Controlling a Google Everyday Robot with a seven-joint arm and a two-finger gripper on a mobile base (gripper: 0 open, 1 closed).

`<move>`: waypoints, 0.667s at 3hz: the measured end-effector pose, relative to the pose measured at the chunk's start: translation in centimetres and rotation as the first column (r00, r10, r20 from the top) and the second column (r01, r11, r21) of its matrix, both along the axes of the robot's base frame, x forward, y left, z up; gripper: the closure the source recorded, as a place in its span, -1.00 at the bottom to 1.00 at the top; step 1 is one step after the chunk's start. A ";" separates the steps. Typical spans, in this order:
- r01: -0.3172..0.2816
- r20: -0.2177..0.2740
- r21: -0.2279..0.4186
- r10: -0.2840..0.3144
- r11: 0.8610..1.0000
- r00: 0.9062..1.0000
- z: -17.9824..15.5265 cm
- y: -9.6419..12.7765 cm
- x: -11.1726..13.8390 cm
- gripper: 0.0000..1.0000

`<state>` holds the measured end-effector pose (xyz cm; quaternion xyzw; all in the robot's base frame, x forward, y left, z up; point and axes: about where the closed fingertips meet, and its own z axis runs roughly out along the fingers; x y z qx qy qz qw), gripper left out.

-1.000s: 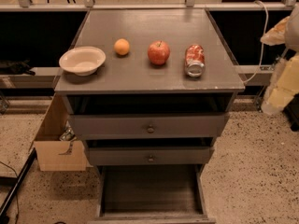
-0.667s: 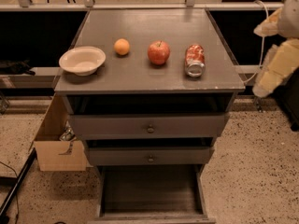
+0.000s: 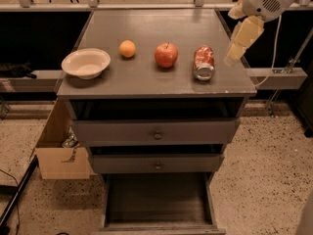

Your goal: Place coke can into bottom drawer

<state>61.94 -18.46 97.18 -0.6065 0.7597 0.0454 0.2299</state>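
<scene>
The coke can (image 3: 204, 62), red and white with a silver end toward me, lies on its side on the right of the grey cabinet top (image 3: 146, 82). The bottom drawer (image 3: 159, 202) is pulled out at the foot of the cabinet, a dark wooden tray with nothing in it. My gripper (image 3: 234, 50) hangs from the white arm at the upper right, above the cabinet's right edge, a little right of the can and apart from it.
A red apple (image 3: 166, 55), an orange (image 3: 127, 48) and a white bowl (image 3: 86, 63) sit left of the can. Two knobbed grey drawers (image 3: 156, 132) are above the bottom drawer. A cardboard box (image 3: 58, 151) stands on the floor at the left.
The arm and gripper have moved left and up from the right edge of the view toward the cabinet top, closer to the can. The can and other objects have not moved.
</scene>
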 end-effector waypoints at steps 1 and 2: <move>0.002 0.004 0.002 -0.002 1.000 1.000 0.0 0.0 0.1 -1.00; 0.004 0.023 -0.019 -0.003 1.000 1.000 -0.1 0.5 0.7 -1.00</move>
